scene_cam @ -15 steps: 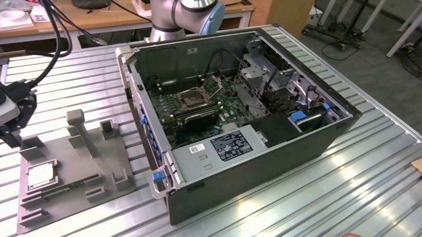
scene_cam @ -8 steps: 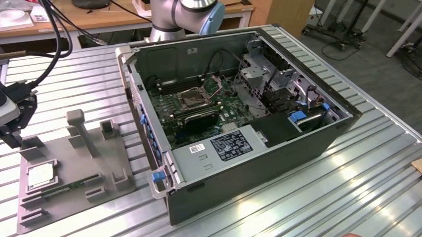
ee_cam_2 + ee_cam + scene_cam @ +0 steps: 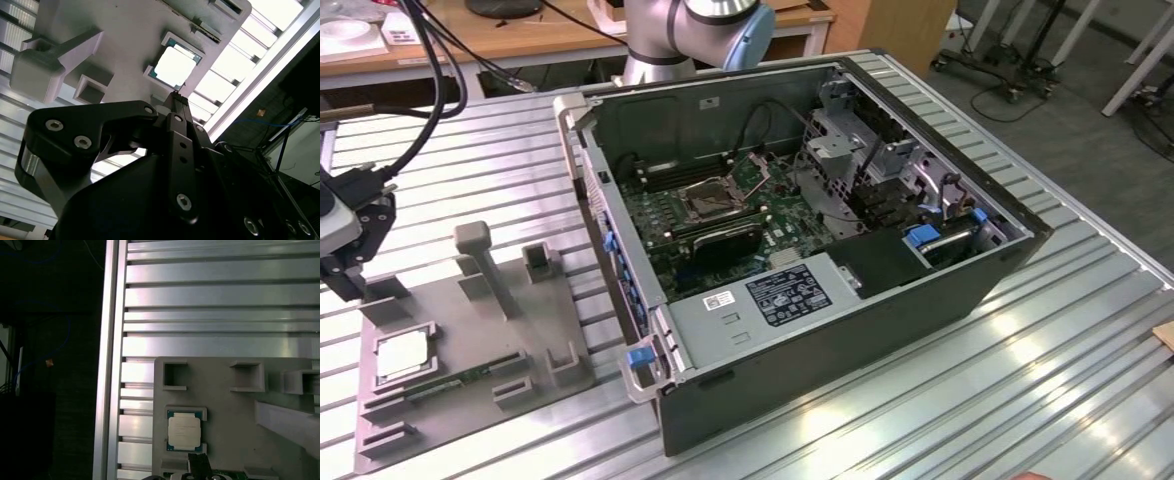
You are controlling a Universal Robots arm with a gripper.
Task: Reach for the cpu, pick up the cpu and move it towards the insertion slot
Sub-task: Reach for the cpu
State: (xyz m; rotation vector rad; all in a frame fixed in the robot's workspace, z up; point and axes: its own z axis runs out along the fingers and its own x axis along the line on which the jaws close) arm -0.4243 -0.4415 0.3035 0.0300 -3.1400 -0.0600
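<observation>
While the reach step is in hand, gripper (image 3: 178,94) hangs over the grey fixture plate (image 3: 125,30), fingers apparently pressed together on nothing, though the angle is poor. Cpu (image 3: 175,66) lies flat in a square recess of that plate, just beyond the tips, untouched. Judgement: a grasp needs the jaws parted and squared to the chip's edges. Insertion slot (image 3: 716,195) sits well apart from the plate, inside the computer case (image 3: 854,340).

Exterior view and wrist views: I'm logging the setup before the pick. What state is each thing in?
cpu, lying flat in its tray recess, not gripped.
slot, empty, dark centre bare.
case, on its side, panel off.
tool, hovering by the cpu, carrying nothing.
</observation>
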